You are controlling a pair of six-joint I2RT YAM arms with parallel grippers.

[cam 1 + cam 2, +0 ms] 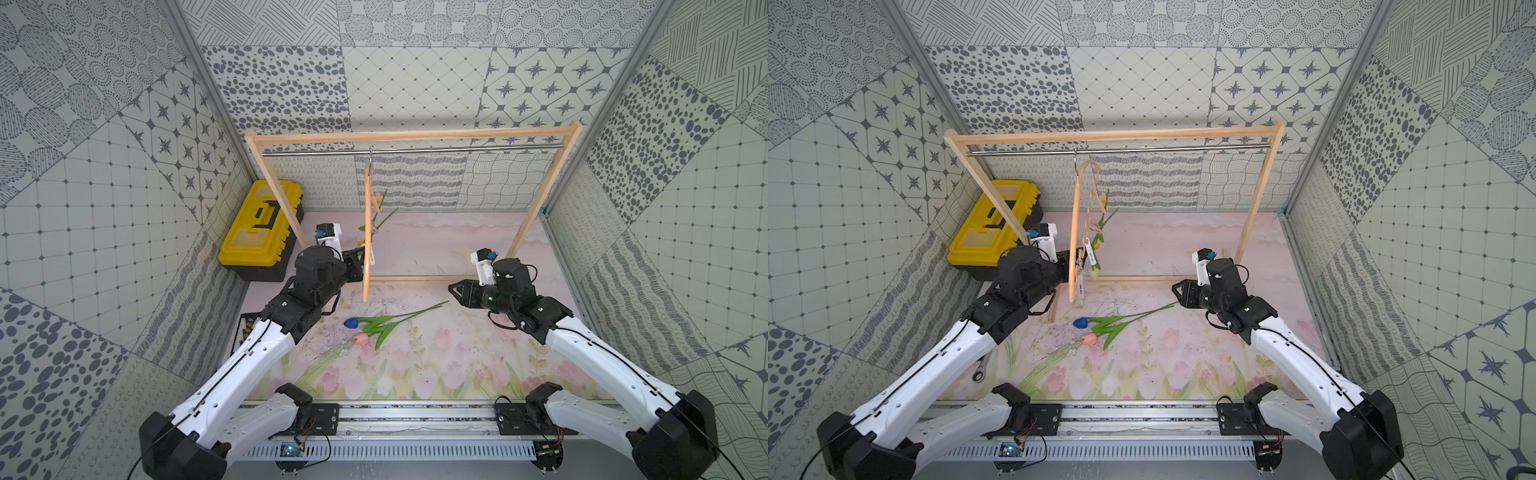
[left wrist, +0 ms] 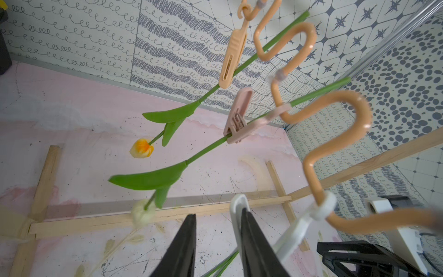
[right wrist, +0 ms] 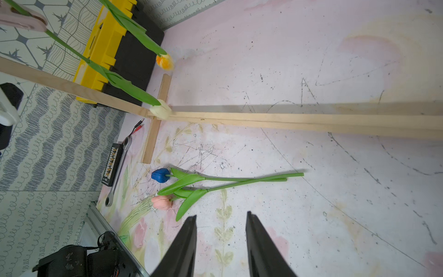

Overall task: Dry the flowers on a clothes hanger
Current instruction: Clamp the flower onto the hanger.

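The clothes hanger (image 1: 366,232) hangs by its hook from a steel rod, turned edge-on in both top views. Its wavy rail (image 2: 309,165) carries clips. A peach clip (image 2: 233,60) grips the yellow flower's (image 2: 142,148) stem and a pink clip (image 2: 237,122) grips the cream flower's (image 2: 142,213) stem; both hang head down. My left gripper (image 2: 217,213) is at the hanger's lower end, open, with a white clip (image 2: 294,230) against one finger. The blue flower (image 1: 351,323) and pink flower (image 1: 362,339) lie crossed on the table. My right gripper (image 3: 221,214) hovers open and empty near their stem ends.
A wooden frame (image 1: 415,135) holds the steel rod, and its base rails lie on the table. A yellow toolbox (image 1: 262,224) stands at the back left. A wrench (image 1: 980,370) and a bit set (image 3: 110,165) lie by the left wall.
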